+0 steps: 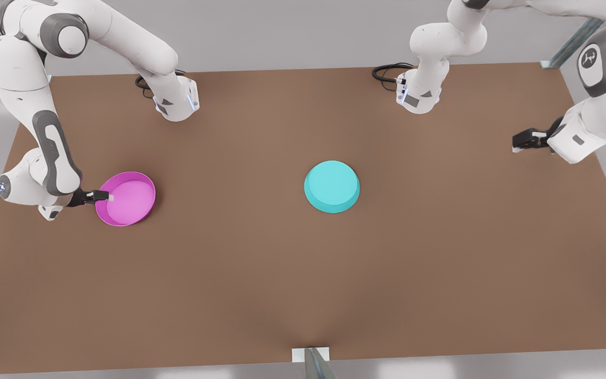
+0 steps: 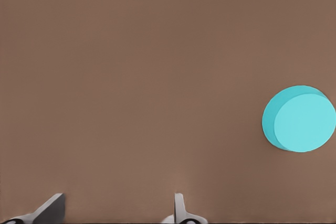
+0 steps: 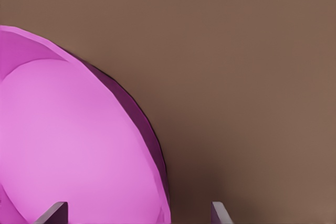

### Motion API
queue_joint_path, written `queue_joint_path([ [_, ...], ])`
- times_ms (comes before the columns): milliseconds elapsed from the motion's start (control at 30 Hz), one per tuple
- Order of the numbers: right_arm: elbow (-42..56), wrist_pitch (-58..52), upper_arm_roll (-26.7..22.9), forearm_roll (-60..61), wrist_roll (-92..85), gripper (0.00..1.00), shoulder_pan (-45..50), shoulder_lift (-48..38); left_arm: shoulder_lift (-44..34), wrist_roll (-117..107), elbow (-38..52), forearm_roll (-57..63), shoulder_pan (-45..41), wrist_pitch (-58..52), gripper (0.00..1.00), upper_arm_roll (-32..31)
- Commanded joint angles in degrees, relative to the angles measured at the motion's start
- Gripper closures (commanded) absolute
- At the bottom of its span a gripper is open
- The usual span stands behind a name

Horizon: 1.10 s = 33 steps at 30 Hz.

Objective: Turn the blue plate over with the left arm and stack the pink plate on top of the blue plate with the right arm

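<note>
Both plates are empty. The pink plate [image 1: 125,198] sits rim-up near the table's [image 1: 303,295] edge on the front view's left, showing its lighter pink inside and tipped a little, the side away from the gripper looking lower. The blue plate [image 1: 332,186] lies upside down around the middle of the table, its flat plain underside facing up and its rim on the brown surface. The 2 plates are well apart.

The right gripper [image 1: 107,196] reaches in level from the left edge in the front view and sits at the pink plate's near rim. In the right wrist view its 2 fingertips [image 3: 52,212] stand spread wide, with the plate's rim [image 3: 157,182] running between them; from the front view 1 finger lies over the rim, but I cannot tell whether either finger presses on it.

The left gripper [image 1: 525,140] hangs over the table's edge on the front view's right, well away from the blue plate, pointing toward the table's middle. In the left wrist view its fingertips [image 2: 50,209] are parted with bare table between them, holding nothing, and the blue plate [image 2: 299,119] shows far off.

Being round, neither plate has a long axis to speak of.
</note>
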Motion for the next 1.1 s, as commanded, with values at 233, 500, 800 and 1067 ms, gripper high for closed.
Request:
queue_joint_path([
  [233,-0.1,0.0,0.0,0.0,-0.1,0.49,0.0,0.2,5.5,1.2,-0.5,1.7,-0.4,4.3,0.00,0.1],
  [500,-0.1,0.1,0.0,0.0,-0.1,0.79,0.4,0.2,5.5,1.2,-0.5,1.7,-0.4,4.3,0.00,0.1],
  [800,-0.1,0.2,0.0,0.0,0.0,0.79,0.5,0.6,5.9,1.1,-0.4,1.7,-0.4,4.3,0.00,0.1],
  [1067,-0.1,0.6,0.0,0.0,0.4,0.79,0.6,0.9,6.0,1.1,-0.4,1.7,-0.4,4.3,0.00,0.1],
])
